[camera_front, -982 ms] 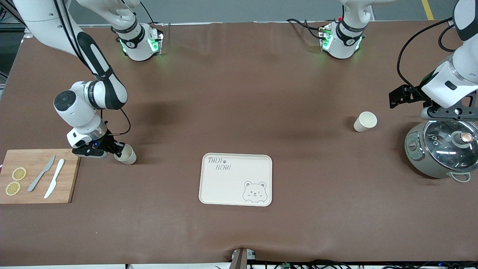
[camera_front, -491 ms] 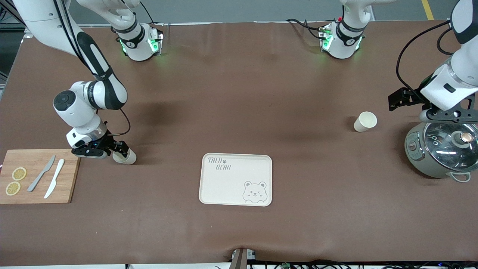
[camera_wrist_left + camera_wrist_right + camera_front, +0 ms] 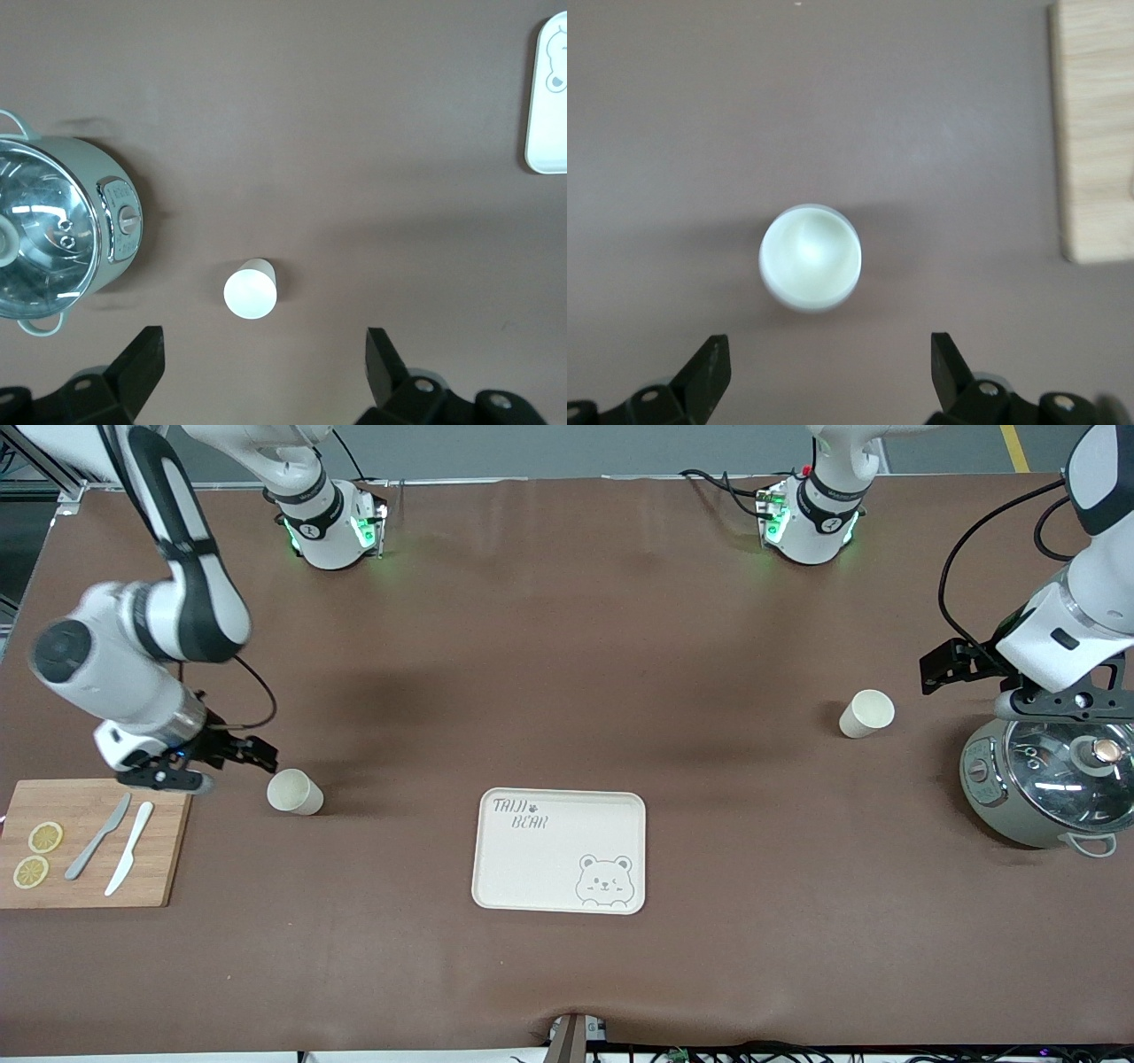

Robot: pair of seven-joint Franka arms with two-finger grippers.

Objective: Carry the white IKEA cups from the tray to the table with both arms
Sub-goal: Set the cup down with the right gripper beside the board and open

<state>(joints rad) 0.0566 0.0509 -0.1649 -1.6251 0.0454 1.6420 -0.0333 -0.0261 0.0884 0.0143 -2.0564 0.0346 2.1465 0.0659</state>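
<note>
One white IKEA cup point(image 3: 294, 792) stands upright on the brown table between the cutting board and the bear tray. It also shows from above as a round rim point(image 3: 810, 257). My right gripper point(image 3: 252, 755) hangs open just above and beside this cup, holding nothing, its fingertips point(image 3: 709, 363) apart from the rim. The other white cup point(image 3: 866, 713) stands toward the left arm's end of the table, beside the pot, and appears as a cup point(image 3: 251, 289). My left gripper point(image 3: 946, 664) is raised and open beside that cup, clear of it.
A cream bear tray point(image 3: 560, 850) lies mid-table, nearer the front camera than both cups. A wooden cutting board point(image 3: 93, 841) with two knives and lemon slices sits at the right arm's end. A grey pot with a glass lid point(image 3: 1045, 779) sits under the left wrist.
My right gripper has opened, let go of the cup and lifted away toward the cutting board. The cup stays standing on the table. The left arm has barely moved.
</note>
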